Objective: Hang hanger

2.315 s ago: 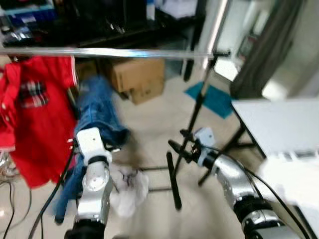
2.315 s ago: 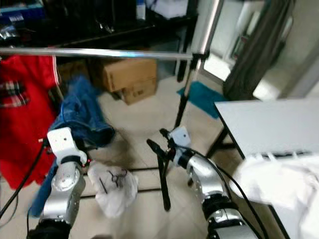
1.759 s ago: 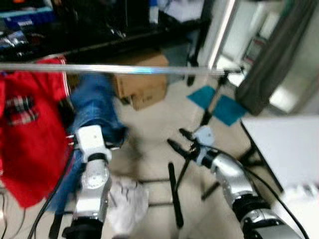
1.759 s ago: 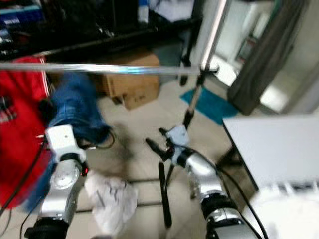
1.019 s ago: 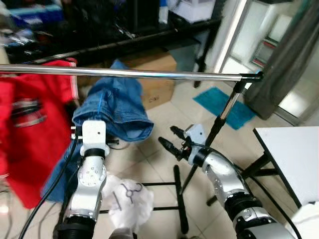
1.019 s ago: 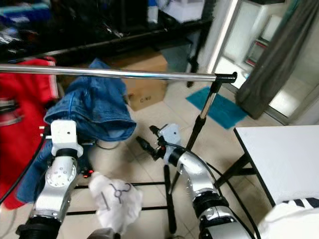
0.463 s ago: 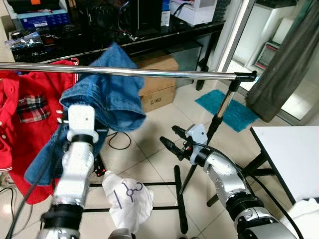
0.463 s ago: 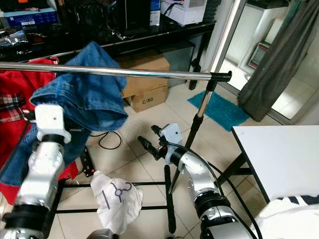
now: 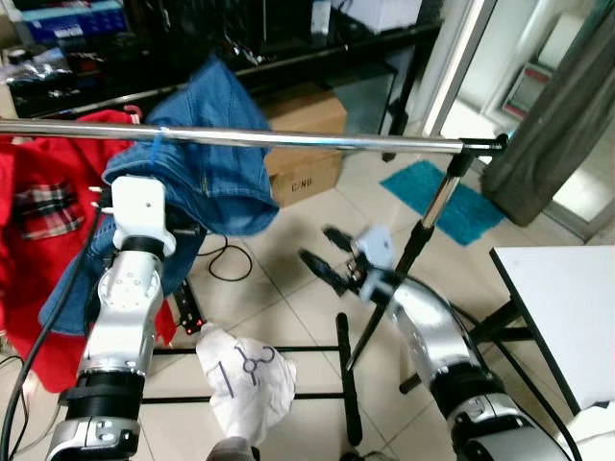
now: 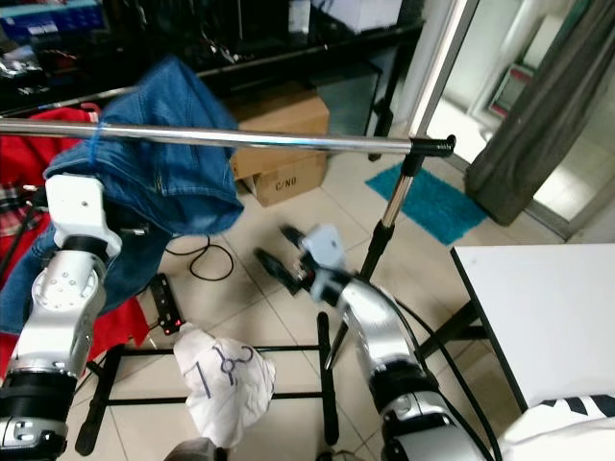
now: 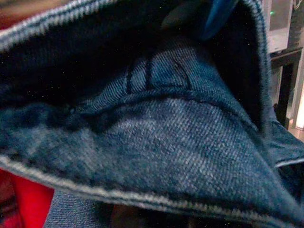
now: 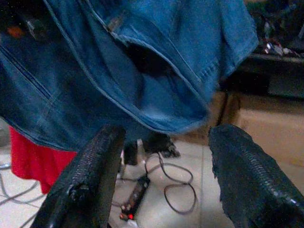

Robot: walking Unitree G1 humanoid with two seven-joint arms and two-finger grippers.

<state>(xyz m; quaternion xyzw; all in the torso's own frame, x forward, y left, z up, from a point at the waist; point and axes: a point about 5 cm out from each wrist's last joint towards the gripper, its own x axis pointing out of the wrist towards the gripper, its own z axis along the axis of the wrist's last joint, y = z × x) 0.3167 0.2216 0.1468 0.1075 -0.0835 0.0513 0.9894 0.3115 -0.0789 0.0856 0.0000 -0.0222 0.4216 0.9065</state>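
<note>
Upper left of the frame: your left pincer is raised beneath the rail, buried in the blue jeans draped there; its finger state cannot be told. A blue hanger hook is in front of the rail. Centre: your right pincer is spread wide, empty, facing the jeans.

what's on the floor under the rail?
Under the rail: a crumpled white cloth on the tiles and the rack's black base bars. A black cable and power strip lie further left, partly hidden behind the denim garment held up by the left arm.
</note>
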